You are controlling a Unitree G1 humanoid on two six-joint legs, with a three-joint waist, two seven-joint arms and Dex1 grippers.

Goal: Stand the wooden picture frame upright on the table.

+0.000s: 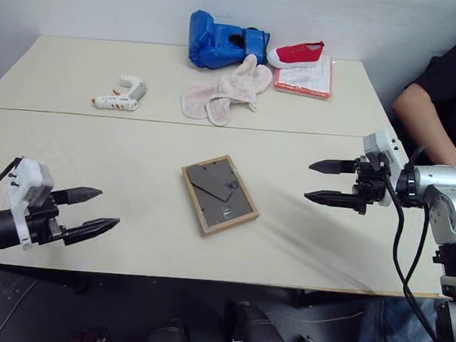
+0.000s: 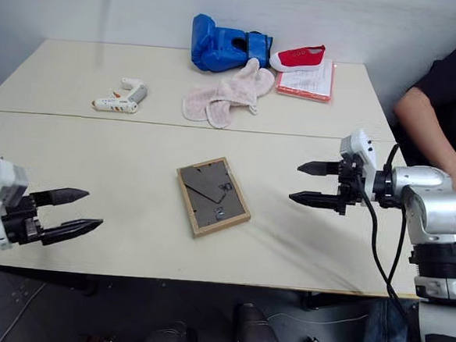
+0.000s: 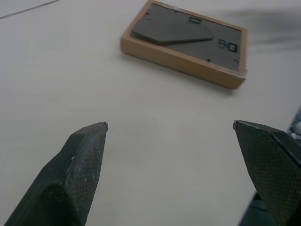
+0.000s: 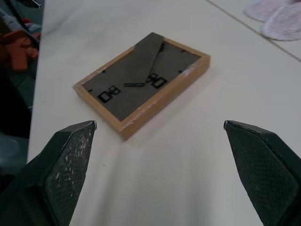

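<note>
Wooden picture frame [image 1: 218, 194] face-down, flat on smooth beige table [image 1: 134, 164]; left gripper [image 1: 92, 212], right gripper [image 1: 325, 182] both wide, empty.

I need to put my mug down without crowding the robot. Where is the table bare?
The table is bare left of the glue gun, and between the wooden picture frame and each open gripper. The far edge around the boxing glove is crowded.

Wooden picture frame [image 1: 218, 195] laid face-down mid-table [image 1: 129, 234]; left gripper [image 1: 90, 212] positioned left of it, right gripper [image 1: 323, 182] right.
</note>
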